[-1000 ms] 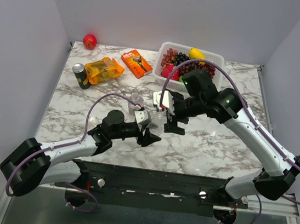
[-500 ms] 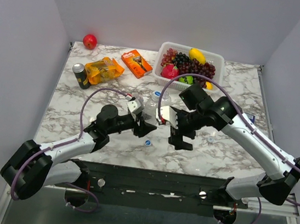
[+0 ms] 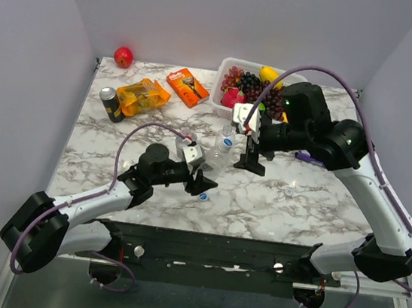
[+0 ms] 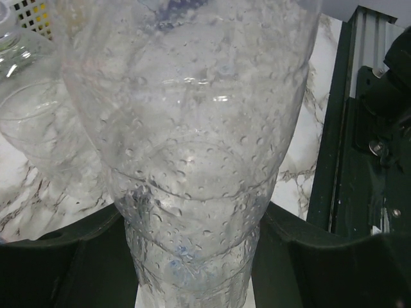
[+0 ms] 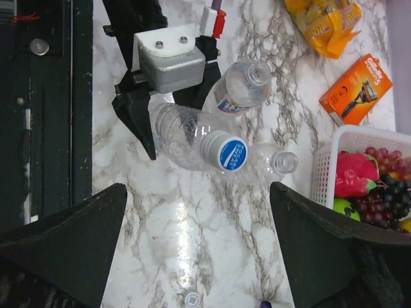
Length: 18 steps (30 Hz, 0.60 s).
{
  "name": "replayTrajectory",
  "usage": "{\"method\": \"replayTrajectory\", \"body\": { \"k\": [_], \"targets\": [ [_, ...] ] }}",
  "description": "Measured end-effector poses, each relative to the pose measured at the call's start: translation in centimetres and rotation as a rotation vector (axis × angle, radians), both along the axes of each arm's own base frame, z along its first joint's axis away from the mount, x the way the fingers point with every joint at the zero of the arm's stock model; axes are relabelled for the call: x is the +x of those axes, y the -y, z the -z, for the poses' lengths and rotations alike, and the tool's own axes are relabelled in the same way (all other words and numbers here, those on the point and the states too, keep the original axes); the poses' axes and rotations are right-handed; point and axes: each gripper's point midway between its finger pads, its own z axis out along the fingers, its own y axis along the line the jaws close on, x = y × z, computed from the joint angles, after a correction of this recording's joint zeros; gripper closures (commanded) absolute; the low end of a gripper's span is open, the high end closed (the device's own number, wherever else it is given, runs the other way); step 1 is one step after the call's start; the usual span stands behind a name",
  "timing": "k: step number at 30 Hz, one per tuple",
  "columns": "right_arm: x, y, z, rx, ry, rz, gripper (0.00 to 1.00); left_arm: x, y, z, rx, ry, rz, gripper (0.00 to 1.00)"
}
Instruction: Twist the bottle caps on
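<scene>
My left gripper [image 3: 197, 174] is shut on a clear bottle [image 3: 209, 163] that has a blue cap [image 5: 231, 154] on its neck. In the left wrist view this bottle [image 4: 192, 160] fills the frame between the dark fingers [image 4: 321, 263]. A labelled bottle [image 5: 237, 90] and another clear bottle [image 5: 282, 162] lie just beyond it, both with bare necks. A second blue cap [image 3: 203, 196] lies on the marble near my left gripper. A whitish cap [image 5: 191, 297] lies to the right. My right gripper [image 3: 251, 156] hangs open above the table, right of the bottles, holding nothing.
At the back stand a white fruit basket [image 3: 230, 61], an orange box [image 3: 187, 87], a yellow snack bag [image 3: 142, 96], a dark can [image 3: 109, 103] and a red fruit [image 3: 123, 56]. The black base rail [image 3: 201, 248] runs along the near edge.
My right gripper has drawn away from the held bottle, first toward the near side, then up and toward the back. My left gripper shifted a little, keeping its hold on the bottle.
</scene>
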Motion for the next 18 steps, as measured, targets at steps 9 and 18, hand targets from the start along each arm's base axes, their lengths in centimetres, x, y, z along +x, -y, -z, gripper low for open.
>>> {"method": "replayTrajectory", "body": {
  "k": [9,18],
  "targets": [
    [-1.1,-1.6,4.3,-0.083,0.017,-0.173,0.0,-1.4,1.1,-0.7,0.032,0.04,0.099,1.0],
    [-1.1,-2.0,6.5,-0.114,0.067,-0.216,0.0,-1.6,1.1,-0.8,0.017,-0.025,0.096,1.0]
  ]
}}
